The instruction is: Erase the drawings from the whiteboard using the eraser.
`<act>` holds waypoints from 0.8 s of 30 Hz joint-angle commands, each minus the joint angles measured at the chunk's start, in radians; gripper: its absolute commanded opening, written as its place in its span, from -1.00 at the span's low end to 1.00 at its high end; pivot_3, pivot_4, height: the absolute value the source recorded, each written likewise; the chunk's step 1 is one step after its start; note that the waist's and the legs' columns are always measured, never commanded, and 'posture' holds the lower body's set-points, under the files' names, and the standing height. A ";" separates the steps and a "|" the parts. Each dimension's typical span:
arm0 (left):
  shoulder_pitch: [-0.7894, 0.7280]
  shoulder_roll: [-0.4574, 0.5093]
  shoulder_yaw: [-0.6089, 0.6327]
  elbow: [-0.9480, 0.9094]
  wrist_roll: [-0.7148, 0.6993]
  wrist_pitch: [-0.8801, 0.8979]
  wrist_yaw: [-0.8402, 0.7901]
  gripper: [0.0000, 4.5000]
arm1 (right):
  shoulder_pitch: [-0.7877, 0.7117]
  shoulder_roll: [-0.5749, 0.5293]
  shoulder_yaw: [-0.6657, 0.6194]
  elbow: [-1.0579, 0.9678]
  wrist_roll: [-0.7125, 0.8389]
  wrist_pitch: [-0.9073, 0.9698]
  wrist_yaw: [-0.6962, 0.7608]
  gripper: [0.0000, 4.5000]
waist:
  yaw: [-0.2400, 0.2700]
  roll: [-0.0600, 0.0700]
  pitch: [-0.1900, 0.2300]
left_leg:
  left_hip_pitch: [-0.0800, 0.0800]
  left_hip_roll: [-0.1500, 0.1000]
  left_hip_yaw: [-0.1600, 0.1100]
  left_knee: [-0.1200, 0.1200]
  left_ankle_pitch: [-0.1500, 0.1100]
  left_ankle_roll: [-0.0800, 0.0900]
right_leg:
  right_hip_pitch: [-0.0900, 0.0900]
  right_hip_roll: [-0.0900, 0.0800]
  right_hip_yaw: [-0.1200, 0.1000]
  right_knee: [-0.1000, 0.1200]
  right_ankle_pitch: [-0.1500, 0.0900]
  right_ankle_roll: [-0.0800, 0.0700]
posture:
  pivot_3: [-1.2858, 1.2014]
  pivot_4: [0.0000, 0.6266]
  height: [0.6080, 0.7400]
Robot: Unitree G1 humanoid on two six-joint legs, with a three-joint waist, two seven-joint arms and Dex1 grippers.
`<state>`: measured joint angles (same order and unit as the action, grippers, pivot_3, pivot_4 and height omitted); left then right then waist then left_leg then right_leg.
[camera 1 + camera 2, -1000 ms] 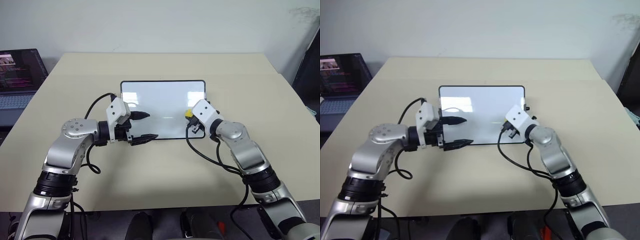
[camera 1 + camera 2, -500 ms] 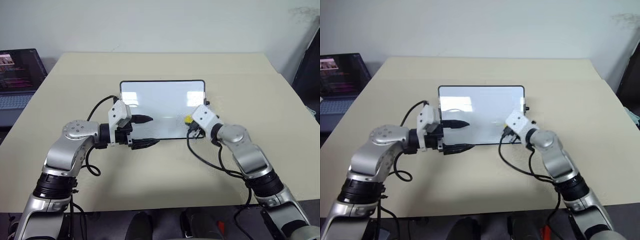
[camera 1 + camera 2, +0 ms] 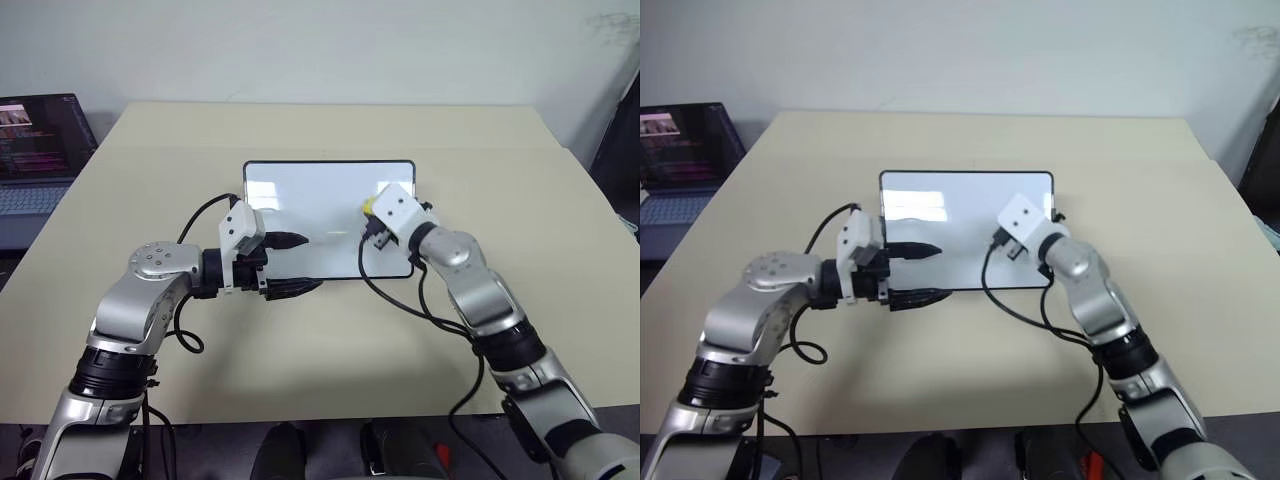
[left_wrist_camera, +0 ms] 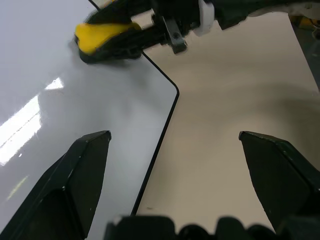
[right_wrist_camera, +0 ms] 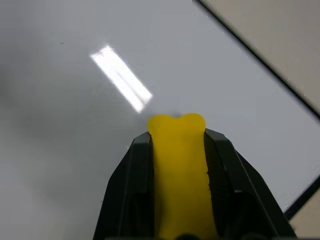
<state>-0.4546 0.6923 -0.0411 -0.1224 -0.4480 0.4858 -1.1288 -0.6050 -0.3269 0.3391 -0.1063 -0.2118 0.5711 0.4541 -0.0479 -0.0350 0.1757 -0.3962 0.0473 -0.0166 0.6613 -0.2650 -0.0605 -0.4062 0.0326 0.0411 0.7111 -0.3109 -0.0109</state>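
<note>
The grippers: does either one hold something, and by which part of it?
The right gripper holds the eraser by its two long sides, its tip sticking out past the fingertips. The left gripper is open and holds nothing.

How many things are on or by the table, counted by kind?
Whiteboard: 1
Eraser: 1
Laptop: 1
Table: 1
Total: 4
</note>
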 commanded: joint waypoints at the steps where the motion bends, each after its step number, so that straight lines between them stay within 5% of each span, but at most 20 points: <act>1: -0.040 -0.012 -0.020 -0.029 -0.016 -0.008 -0.026 1.00 | 0.061 0.003 -0.027 -0.073 0.014 0.063 0.003 -0.55 | 0.001 0.000 0.000 | 0.000 0.000 0.000 0.000 0.000 0.000 | 0.000 0.000 0.000 0.001 0.000 0.000 | 0.03 -0.52 1.00; 12: -0.168 -0.071 -0.110 0.106 0.066 -0.125 -0.090 1.00 | 0.384 0.064 -0.326 -0.549 0.075 0.359 -0.123 -0.55 | 0.018 0.001 0.000 | -0.003 -0.001 -0.002 0.000 0.000 0.000 | -0.001 0.001 -0.002 -0.001 -0.001 0.002 | 0.03 -0.52 1.00; 24: -0.261 -0.183 -0.215 0.255 0.194 -0.297 -0.132 1.00 | 0.470 0.181 -0.461 -0.396 0.113 0.246 -0.308 -0.55 | 0.014 0.001 0.001 | -0.001 -0.003 0.001 0.000 0.000 0.000 | -0.001 0.002 0.000 0.001 -0.004 0.006 | 0.03 -0.52 1.00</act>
<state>-0.6874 0.5180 -0.2515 0.1373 -0.2608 0.2099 -1.2659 -0.1245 -0.1513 -0.0919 -0.5046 -0.1150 0.8549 0.1691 -0.0339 -0.0342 0.1762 -0.3976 0.0440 -0.0159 0.6613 -0.2651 -0.0609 -0.4072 0.0343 0.0411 0.7121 -0.3144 -0.0056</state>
